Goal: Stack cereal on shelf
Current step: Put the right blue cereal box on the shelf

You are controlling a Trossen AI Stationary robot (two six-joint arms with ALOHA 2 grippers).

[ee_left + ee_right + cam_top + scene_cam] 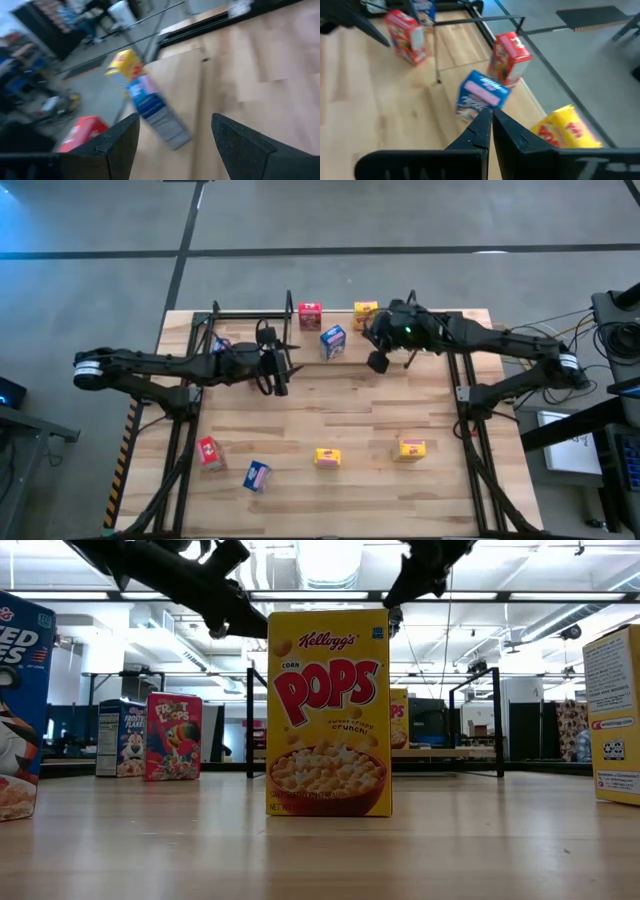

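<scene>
The shelf (250,313) runs along the table's far edge. A red cereal box (310,313) and a yellow one (365,311) stand upright on it. A blue cereal box (333,340) (481,95) stands just in front of them. My left gripper (284,366) is open, raised to the left of the blue box (152,107) and pointing toward it. My right gripper (368,338) is shut with nothing between its fingers, raised to the right of the same box and pointing at it. Neither touches it.
Several more cereal boxes stand near the table's front edge: red (209,451), blue (257,475), and two yellow (327,458) (411,448). Another blue box (220,343) stands on the table to the left of the shelf. The table's middle holds open wood between the rows.
</scene>
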